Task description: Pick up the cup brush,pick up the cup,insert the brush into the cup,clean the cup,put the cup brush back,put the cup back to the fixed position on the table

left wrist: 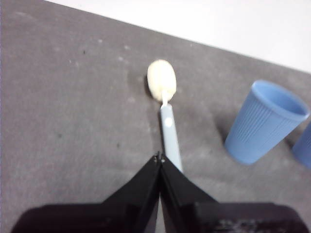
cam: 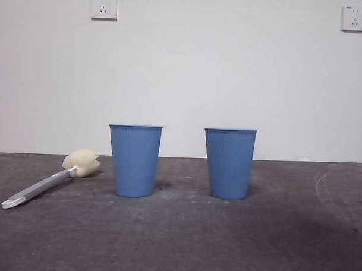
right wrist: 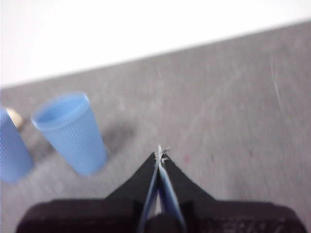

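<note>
Each pincer has two matte black, wedge-shaped jaws tapering to a fine tip. The left pincer [left wrist: 159, 158] is all black. The right pincer [right wrist: 159, 153] shows blue inner jaw faces.

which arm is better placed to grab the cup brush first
Left, probably. In the left wrist view the left gripper, jaws shut, points toward the near end of the grey handle of the cream-sponge cup brush lying on the dark grey table. The right gripper faces bare table beside a blue ribbed plastic cup.

cups [cam: 135, 160] showing blue ribbed plastic, smooth at the rim | cup brush [cam: 48, 182] showing a smooth grey plastic handle and a porous cream sponge head | worktop [cam: 183, 242] looking matt dark grey, scuffed and dusty | end effector [left wrist: 159, 160] jaws looking matt black
</note>
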You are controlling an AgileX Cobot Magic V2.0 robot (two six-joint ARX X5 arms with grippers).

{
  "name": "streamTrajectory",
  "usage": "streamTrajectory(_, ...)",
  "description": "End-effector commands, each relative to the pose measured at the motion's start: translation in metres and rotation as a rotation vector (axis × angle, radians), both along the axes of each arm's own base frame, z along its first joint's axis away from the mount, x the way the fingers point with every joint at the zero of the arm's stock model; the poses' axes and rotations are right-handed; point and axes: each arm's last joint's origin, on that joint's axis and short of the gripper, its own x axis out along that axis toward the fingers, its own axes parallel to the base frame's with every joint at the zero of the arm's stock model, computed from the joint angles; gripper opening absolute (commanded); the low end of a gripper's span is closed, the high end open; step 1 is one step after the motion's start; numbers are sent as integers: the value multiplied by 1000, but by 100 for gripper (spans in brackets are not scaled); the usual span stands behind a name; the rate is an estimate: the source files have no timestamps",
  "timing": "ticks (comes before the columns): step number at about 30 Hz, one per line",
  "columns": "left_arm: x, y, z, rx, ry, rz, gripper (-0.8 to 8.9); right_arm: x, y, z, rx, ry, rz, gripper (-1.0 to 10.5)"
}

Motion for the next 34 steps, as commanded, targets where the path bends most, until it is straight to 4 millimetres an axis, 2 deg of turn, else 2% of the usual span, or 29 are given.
streamTrajectory(1,-3,0,18,-31,-2,-13,-7,-3,1,21,60,-44,16,-12)
streamTrajectory(8,-7,-3,69,-39,28,-104,-7,-8,4,68,99,-43,144,-12)
streamTrajectory(13,-9,-6,104,10,97,-205,-7,-9,7,97,-16,94,261,-12)
streamTrajectory(19,-9,-7,133,117,227,-309,-7,-6,9,126,-138,274,380,-12)
streamTrajectory(23,-7,-7,143,162,299,-351,-7,-1,10,143,-169,352,440,-12)
streamTrajectory(28,-2,-9,148,139,335,-437,-7,6,10,158,-210,418,494,-12)
streamTrajectory(33,4,-9,146,136,365,-441,3,14,10,164,-218,468,511,7)
streamTrajectory(34,5,-9,146,135,368,-441,32,15,10,165,-213,470,508,34)
